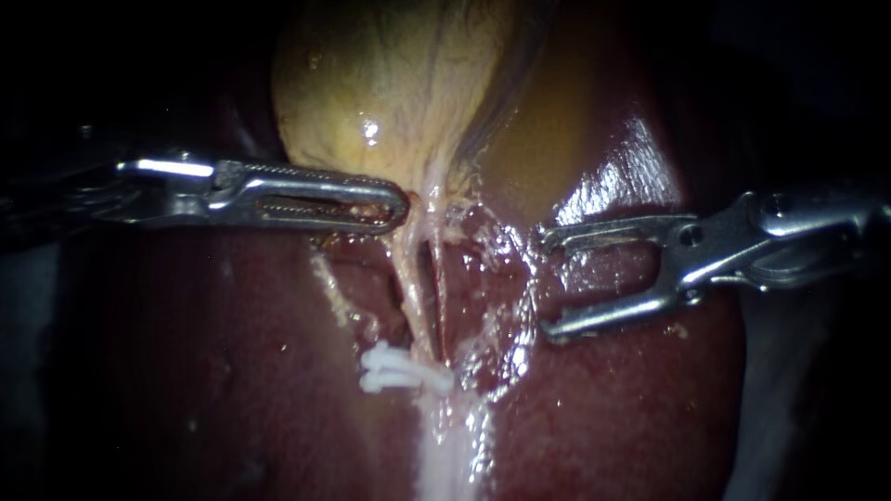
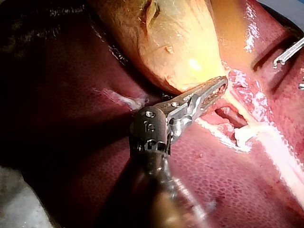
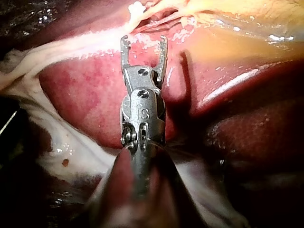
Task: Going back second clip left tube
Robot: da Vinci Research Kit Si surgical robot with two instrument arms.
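My left instrument (image 1: 394, 199) comes in from the left with its jaws shut on the lower end of the yellow gallbladder (image 1: 390, 83), just above two pale tubes. The left tube (image 1: 408, 288) runs down to white clips (image 1: 394, 371) that sit across it. My right instrument (image 1: 548, 283) lies to the right of the tubes, clear of them, its jaws wide open with nothing between them. In the left wrist view the left instrument (image 2: 219, 86) holds the gallbladder's edge, with a clip (image 2: 242, 135) ahead of it. In the right wrist view the open jaws of the right instrument (image 3: 142, 45) stand short of a clip (image 3: 136, 7).
Dark red liver (image 1: 204, 371) surrounds the field on both sides, wet and glistening. Raw dissected tissue (image 1: 492, 269) lies between the tubes and my right instrument. A pale band (image 1: 445, 445) continues down below the clips.
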